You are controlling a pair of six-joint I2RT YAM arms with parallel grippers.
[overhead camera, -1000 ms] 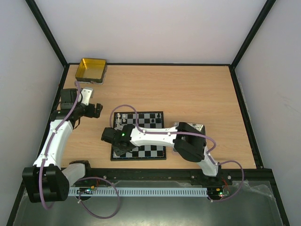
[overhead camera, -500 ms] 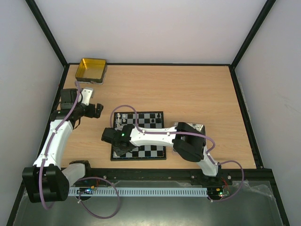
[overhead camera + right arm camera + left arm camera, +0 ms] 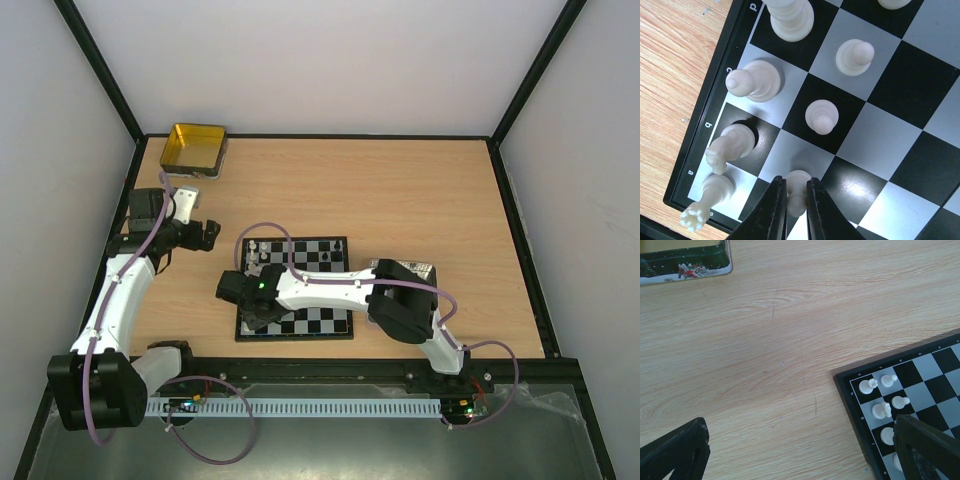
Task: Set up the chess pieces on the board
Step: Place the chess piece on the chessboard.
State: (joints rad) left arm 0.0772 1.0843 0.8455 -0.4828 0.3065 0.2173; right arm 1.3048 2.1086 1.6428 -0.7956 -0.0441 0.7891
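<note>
The board [image 3: 325,250] lies at the table's near middle. In the right wrist view my right gripper [image 3: 796,202] is shut on a white pawn [image 3: 798,181], held just over a light square in the second file from the board's edge [image 3: 705,95]. Several white pieces stand nearby: a rook [image 3: 707,195], a knight [image 3: 730,145], a bishop [image 3: 752,80] and two pawns [image 3: 821,116]. In the top view this gripper [image 3: 258,303] is over the board's left part. My left gripper [image 3: 207,235] is open and empty over bare wood left of the board [image 3: 920,365].
A gold tin [image 3: 195,148] sits at the far left corner; its side shows in the left wrist view [image 3: 685,262]. A grey tray [image 3: 425,268] lies right of the board, mostly under the right arm. Black frame rails edge the table.
</note>
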